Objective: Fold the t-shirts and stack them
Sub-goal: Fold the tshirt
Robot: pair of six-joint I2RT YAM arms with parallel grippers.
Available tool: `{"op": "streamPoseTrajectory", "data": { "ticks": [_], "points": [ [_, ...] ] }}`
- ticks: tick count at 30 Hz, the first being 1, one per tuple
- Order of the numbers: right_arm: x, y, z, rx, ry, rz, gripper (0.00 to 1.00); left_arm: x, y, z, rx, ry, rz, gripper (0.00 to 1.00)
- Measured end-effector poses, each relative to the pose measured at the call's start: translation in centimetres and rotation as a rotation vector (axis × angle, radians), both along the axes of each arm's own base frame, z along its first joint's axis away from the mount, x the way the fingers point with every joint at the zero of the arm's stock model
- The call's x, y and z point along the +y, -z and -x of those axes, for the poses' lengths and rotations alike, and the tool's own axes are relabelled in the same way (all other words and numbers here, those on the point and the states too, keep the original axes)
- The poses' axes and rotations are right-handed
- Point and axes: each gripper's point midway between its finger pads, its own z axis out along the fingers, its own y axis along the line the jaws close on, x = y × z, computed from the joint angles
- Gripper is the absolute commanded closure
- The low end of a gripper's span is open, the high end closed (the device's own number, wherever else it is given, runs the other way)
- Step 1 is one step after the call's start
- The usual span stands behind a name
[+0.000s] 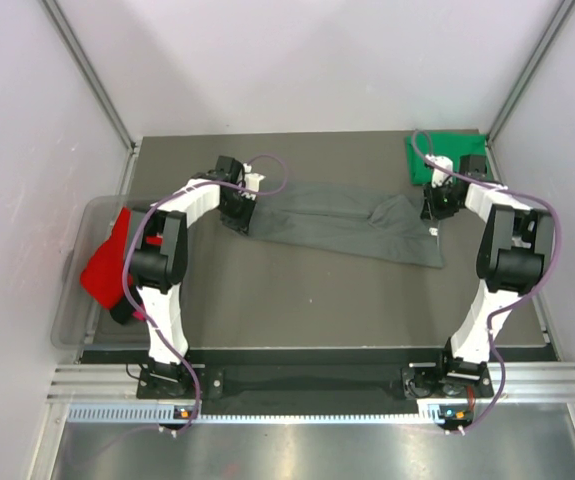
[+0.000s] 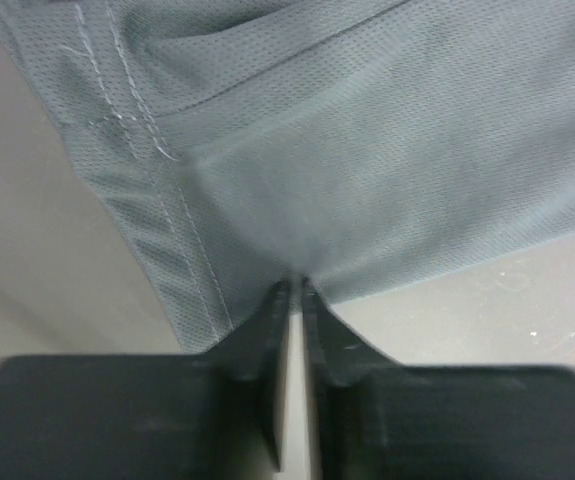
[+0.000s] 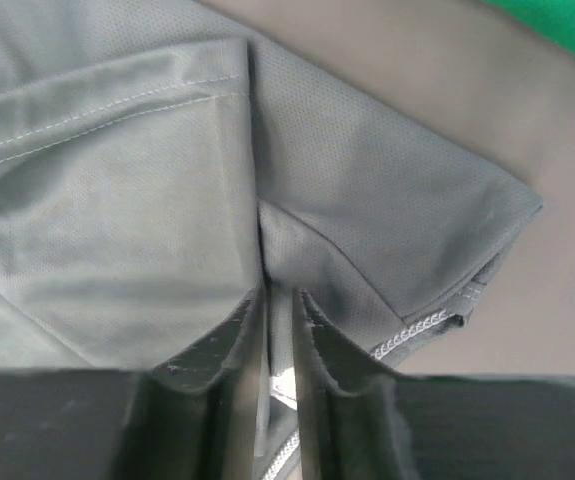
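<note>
Table (image 1: pixel 297 310) carries the grey shirt (image 1: pixel 337 225). It's pulled into a long band across the middle, closer to the far edge, w/ its ends toward the left & right edges. A clear tub (image 1: pixel 72 300) sits at the table's left edge w/ a red shirt (image 1: pixel 105 268) lying inside it. The green shirt (image 1: pixel 452 150) lies folded at the far right corner.

Left gripper (image 2: pixel 295 283) has its fingers almost together, letting go of the grey shirt's edge just beside the stitched hem. Right gripper (image 3: pixel 277 293) is narrow too, w/ its fingers opening over the cloth near a hemmed corner.

Step in hand, as a judgement: both ends are being let go where they lie, ahead of the next fold.
- Both grippers need to open enough to free the cloth, and both ends should stay where they lie.
- The right end looks bunched, so that part prob. needs smoothing before any crease is laid.
- The right end should stay clear of the green shirt just beyond it.

Counts:
- 1 table, 1 tub.
- 3 shirts for sure: 1 grey, 1 red, 1 green. A dark bit under the red one may be a 4th; can't tell.
- 2 grippers.
</note>
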Motion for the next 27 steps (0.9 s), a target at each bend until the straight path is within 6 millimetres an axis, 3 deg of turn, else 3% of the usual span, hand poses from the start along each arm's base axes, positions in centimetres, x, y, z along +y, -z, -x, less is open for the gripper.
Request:
{"op": "streamPoseTrajectory", "data": {
  "ticks": [4, 7, 12, 15, 19, 24, 27],
  "points": [
    [-0.1, 0.1, 0.6, 0.007, 0.012, 0.005, 0.73, -0.3, -0.6, 0.4, 0.006, 0.011, 0.020, 0.69],
    [-0.2, -0.7, 1.2, -0.003, 0.019, 0.011, 0.70, -0.8, -2.5, 0.5, -0.022, 0.027, 0.052, 0.66],
    [-0.2, -5.3, 1.6, -0.103, 0.026, 0.031, 0.68, -1.2, -8.4, -0.2, -0.154, 0.100, 0.083, 0.59],
    [-0.2, -8.6, 2.0, -0.176, 0.022, 0.044, 0.68, -0.8, -10.1, -0.5, -0.202, 0.161, 0.052, 0.53],
    [0.1, -11.2, 3.4, -0.223, 0.004, 0.059, 0.67, 0.8, -8.1, 0.3, -0.141, 0.203, -0.049, 0.52],
    [0.5, -11.4, 6.4, -0.197, -0.023, 0.071, 0.66, 2.3, -3.4, 0.9, 0.002, 0.176, -0.126, 0.52],
    [0.7, -11.4, 8.4, -0.176, -0.042, 0.081, 0.66, 2.6, -2.2, 1.2, 0.042, 0.153, -0.139, 0.53]
  ]
}}
